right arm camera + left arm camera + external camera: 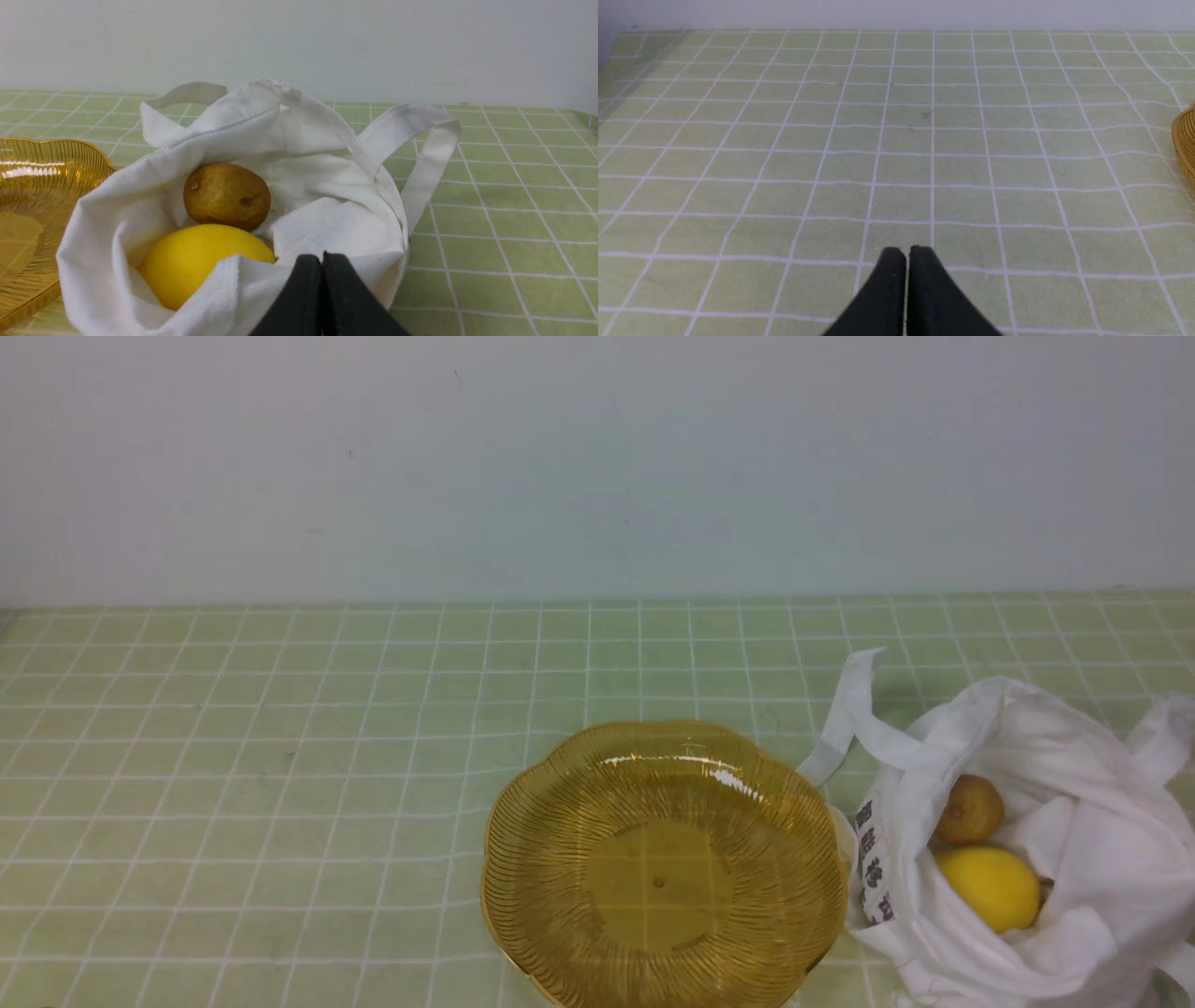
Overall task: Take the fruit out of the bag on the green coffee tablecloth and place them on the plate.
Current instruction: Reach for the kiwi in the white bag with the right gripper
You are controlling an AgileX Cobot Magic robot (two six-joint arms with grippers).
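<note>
**Both fruits in bag beside plate; grippers closed**

Front view. Located the bag (1102, 840) at the right side of the green coffee tablecloth (233, 756), slumped, with its mouth open toward the camera and dark printed characters on the side facing the plate (523, 896). Noted one white strap (845, 709) standing up at the bag's far-left corner, near the plate's far rim.

Found the kiwi-like fruit (971, 810) and the lemon (990, 889) both inside the bag, touching each other, with the kiwi-like fruit on the far side and the lemon nearer and lower.

Placed the plate just left of the bag, its rim against or just beside the printed side; cannot tell which. Logged it as translucent amber with a scalloped rim and fine radiating ridges, flat on the cloth. Recorded a plain pale wall (597, 457) behind the table.

Left wrist view. Recorded the left gripper (906, 254) over the gridded cloth, its black fingers (887, 289) pressed together with only a thin slit between them, holding nothing. Caught a sliver of the plate at the frame edge, well apart from the gripper.

Right wrist view. Recorded the right gripper (321, 261) likewise closed, finger against finger, with nothing clamped. Placed its tips at the bag's near rim, just beside the lemon. Cannot tell whether the tips touch the cloth.
</note>
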